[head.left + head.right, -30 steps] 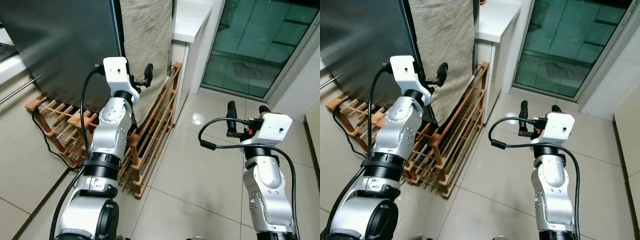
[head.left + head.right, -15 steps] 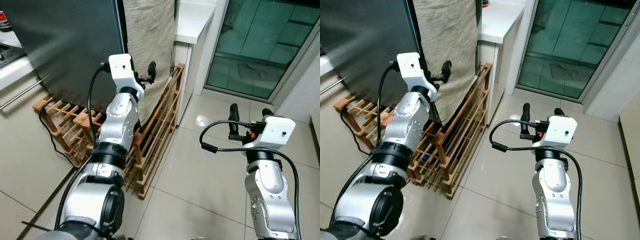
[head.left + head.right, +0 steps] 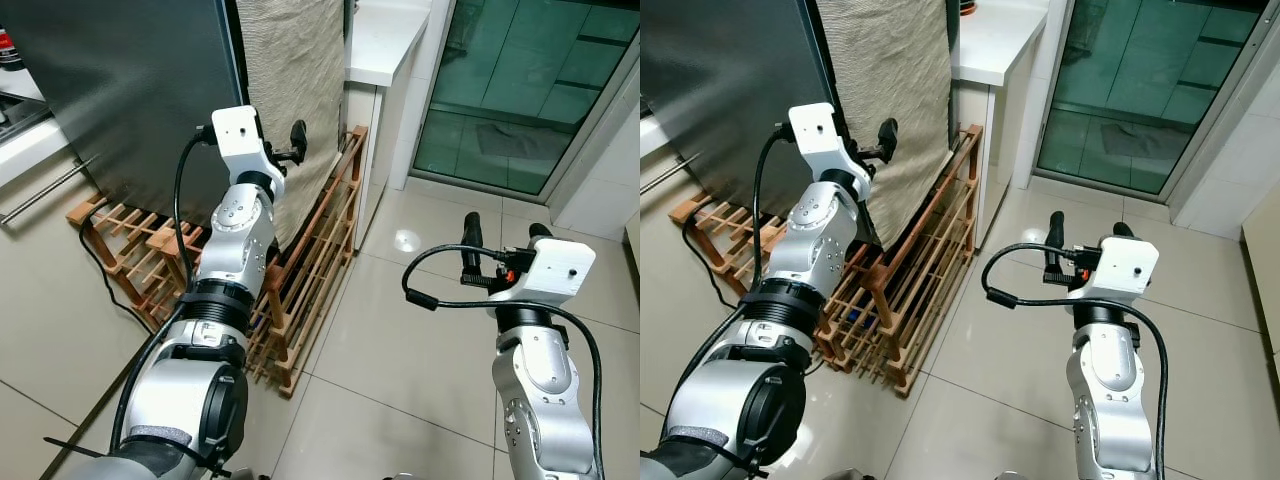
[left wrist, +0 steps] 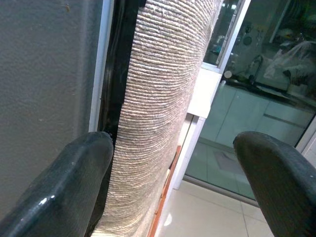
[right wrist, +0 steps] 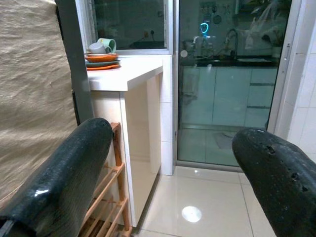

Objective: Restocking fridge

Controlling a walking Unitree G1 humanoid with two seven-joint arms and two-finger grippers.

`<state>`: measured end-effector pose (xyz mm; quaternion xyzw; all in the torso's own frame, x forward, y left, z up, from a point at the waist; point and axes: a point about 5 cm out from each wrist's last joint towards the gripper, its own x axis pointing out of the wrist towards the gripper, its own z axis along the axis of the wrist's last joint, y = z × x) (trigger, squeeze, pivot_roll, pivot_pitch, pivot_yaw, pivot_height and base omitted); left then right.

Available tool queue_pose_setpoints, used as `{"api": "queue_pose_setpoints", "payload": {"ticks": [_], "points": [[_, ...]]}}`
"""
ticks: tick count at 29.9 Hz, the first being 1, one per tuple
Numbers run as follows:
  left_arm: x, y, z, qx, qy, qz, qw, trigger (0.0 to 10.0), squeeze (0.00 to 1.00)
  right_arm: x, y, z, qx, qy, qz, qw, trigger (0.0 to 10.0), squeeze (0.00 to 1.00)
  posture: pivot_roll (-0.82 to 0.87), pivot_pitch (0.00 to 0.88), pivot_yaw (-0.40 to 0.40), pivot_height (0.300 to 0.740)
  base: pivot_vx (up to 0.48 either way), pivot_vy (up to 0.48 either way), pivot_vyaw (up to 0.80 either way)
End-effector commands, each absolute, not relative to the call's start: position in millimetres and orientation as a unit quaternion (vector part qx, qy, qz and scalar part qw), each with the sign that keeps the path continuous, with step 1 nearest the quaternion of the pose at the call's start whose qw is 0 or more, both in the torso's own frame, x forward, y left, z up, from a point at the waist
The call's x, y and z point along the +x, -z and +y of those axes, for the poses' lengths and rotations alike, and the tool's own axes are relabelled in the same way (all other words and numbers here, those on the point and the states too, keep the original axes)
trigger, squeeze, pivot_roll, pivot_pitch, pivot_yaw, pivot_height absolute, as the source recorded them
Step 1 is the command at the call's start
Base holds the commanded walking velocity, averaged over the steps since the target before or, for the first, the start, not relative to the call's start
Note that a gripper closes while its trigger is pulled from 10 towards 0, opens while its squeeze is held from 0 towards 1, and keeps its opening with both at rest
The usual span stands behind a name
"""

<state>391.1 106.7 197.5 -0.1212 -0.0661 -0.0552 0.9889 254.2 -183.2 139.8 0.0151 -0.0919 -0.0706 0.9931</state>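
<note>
The fridge [image 3: 120, 90] stands at the upper left with its dark grey door closed. A beige woven cloth [image 3: 295, 70] hangs down its side. My left gripper [image 4: 170, 143] is raised at the door's right edge, open, with one finger [image 4: 84, 168] beside the black door seam and the cloth between the fingers. It holds nothing. My right gripper [image 3: 506, 232] is lifted over the tiled floor to the right, open and empty, pointing toward the glass door.
A low wooden rack [image 3: 320, 250] runs along the fridge's base, with a black cable [image 3: 95, 280] on the floor beside it. Plates and a cup [image 5: 101, 57] sit on the counter. A glass sliding door [image 3: 520, 90] is behind it. A metal handle bar [image 3: 45, 185] juts in at the left.
The view has shifted a little as the camera moved. The left gripper has drawn slightly closer to the fridge's edge; the right gripper has kept its pose.
</note>
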Motion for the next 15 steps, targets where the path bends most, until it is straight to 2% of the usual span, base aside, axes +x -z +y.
{"api": "queue_pose_setpoints", "payload": {"ticks": [1,7,15], "points": [[393,-208,111,-0.119,0.053,-0.086,0.988,10.0,0.0,253,-143,-184,0.012,0.071,-0.094,0.993,10.0,0.0,-0.2,0.015,0.05,0.74,0.0,0.0,0.0],[391,-219,124,-0.124,0.021,-0.107,0.986,10.0,0.0,250,-142,-185,0.01,0.072,-0.091,0.993,10.0,0.0,-0.21,0.017,0.053,0.74,0.0,0.0,0.0],[387,-207,124,-0.12,0.025,-0.091,0.988,10.0,0.0,251,-141,-184,0.009,0.07,-0.088,0.994,10.0,0.0,-0.2,0.009,0.054,0.74,0.0,0.0,0.0]]}}
